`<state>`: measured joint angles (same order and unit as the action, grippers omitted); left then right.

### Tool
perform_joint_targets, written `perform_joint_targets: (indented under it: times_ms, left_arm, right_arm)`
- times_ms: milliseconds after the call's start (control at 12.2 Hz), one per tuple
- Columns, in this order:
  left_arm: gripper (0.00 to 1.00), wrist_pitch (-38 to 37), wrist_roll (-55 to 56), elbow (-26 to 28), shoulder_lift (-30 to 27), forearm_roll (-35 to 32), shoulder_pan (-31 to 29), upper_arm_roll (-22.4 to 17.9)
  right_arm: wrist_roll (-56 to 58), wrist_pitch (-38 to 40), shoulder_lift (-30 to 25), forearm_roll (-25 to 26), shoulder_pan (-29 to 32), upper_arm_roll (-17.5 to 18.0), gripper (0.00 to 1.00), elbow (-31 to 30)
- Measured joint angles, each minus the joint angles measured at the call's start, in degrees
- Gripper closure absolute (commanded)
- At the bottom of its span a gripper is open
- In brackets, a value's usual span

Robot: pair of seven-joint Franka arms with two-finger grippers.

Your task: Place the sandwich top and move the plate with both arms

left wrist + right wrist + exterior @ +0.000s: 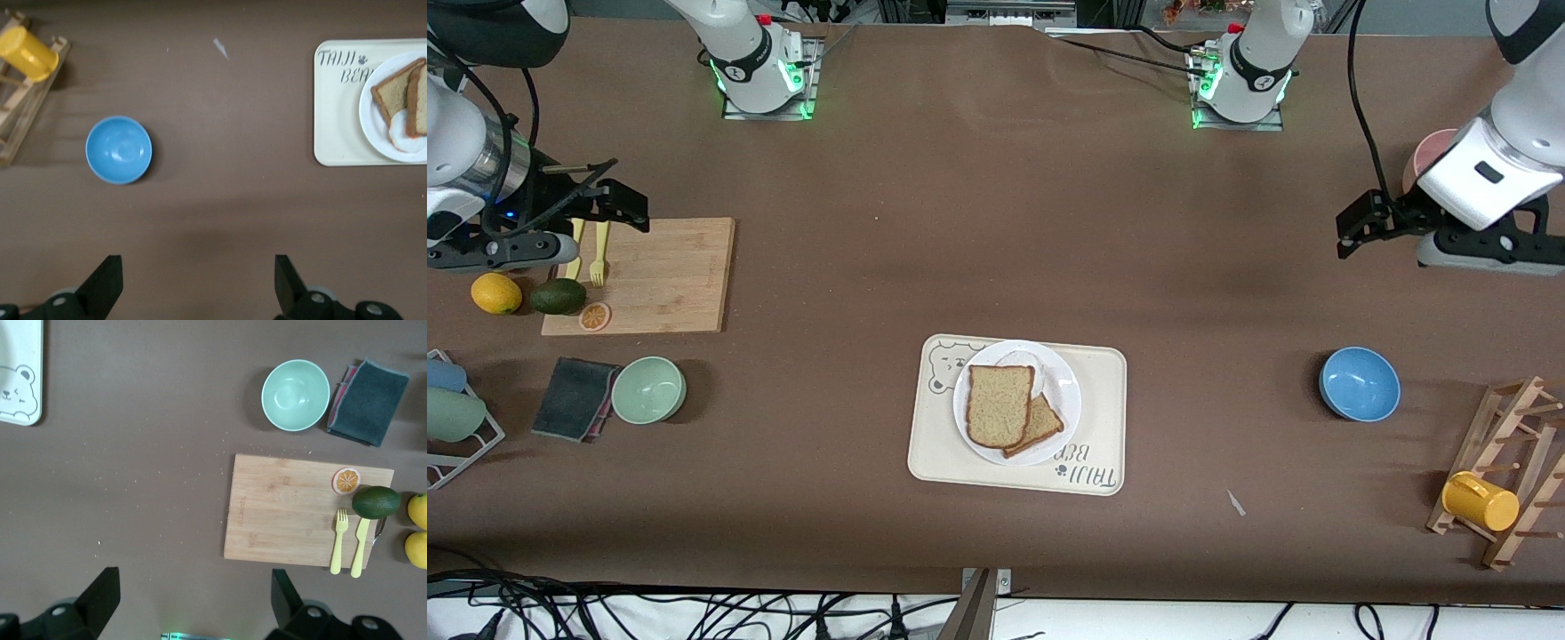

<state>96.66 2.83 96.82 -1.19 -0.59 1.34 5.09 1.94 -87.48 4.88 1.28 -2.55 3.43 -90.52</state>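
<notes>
We judge the sandwich top [1000,405] light, soft & crumbly on plate [1065,411], so pinch crust edges gently; left gripper [1369,233] & right gripper [600,200] both wide open, empty, well apart from plate.

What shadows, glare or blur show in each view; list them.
Front view: even overhead light, a soft shadow beside the blue bowl, sharp throughout. Left wrist view: glare inside the blue bowl, left gripper fingers slightly soft. Right wrist view: faint sheen inside the green bowl, right gripper fingers soft.
</notes>
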Motion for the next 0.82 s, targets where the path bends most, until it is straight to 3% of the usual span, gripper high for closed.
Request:
perform_joint_targets:
  times_ms: [819]
  left_arm:
    - [0.00, -2.3, 1.2, 1.0, -0.7, 0.1, 0.0, 0.0]
  right_arm:
    - [8.7, 0.4, -0.1, 0.0, 0.1, -0.4, 0.00, 0.2]
